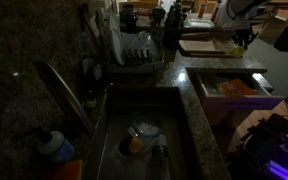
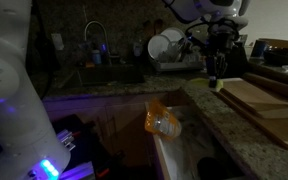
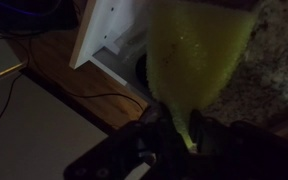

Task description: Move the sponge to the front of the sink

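The sponge point(image 3: 199, 50), a pale-yellow soft block, fills the top of the wrist view and is pinched at its lower end between my gripper's dark fingers point(image 3: 179, 125). In an exterior view my gripper point(image 2: 216, 68) hangs over the granite counter by a wooden board, with the sponge point(image 2: 217, 86) small at its tips. In an exterior view the gripper point(image 1: 239, 35) is far back right, well away from the sink point(image 1: 179, 110). The sink is a deep dark basin with a curved faucet point(image 1: 62, 88); it also shows in an exterior view point(image 2: 104, 72).
A dish rack point(image 1: 134, 50) with plates stands behind the sink. A round dish point(image 1: 147, 130) and a yellow-orange object point(image 1: 134, 146) lie in the basin. A white tray with an orange item point(image 1: 234, 88) sticks out below the counter. A cutting board point(image 2: 269, 100) lies beside the gripper.
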